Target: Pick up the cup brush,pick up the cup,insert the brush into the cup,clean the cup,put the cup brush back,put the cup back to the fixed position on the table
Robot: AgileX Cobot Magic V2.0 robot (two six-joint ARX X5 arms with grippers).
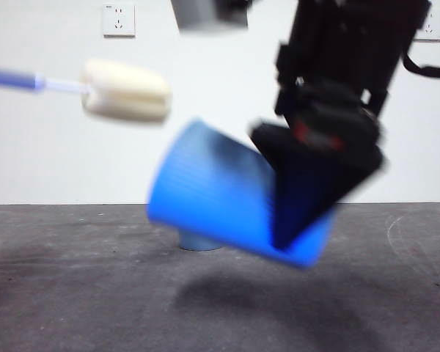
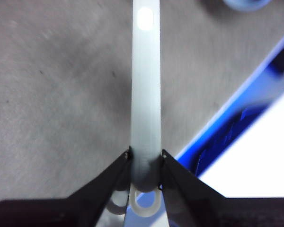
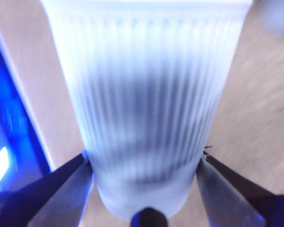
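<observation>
My right gripper is shut on the blue ribbed cup and holds it tilted above the table, its mouth facing left. The cup fills the right wrist view between the jaws. My left gripper is shut on the pale grey handle of the cup brush. In the front view the brush comes in from the left, level, with its cream sponge head just up and left of the cup's mouth, outside it.
A second blue cup stands on the table behind the held cup, mostly hidden; its edge shows in the left wrist view. White wall with sockets behind.
</observation>
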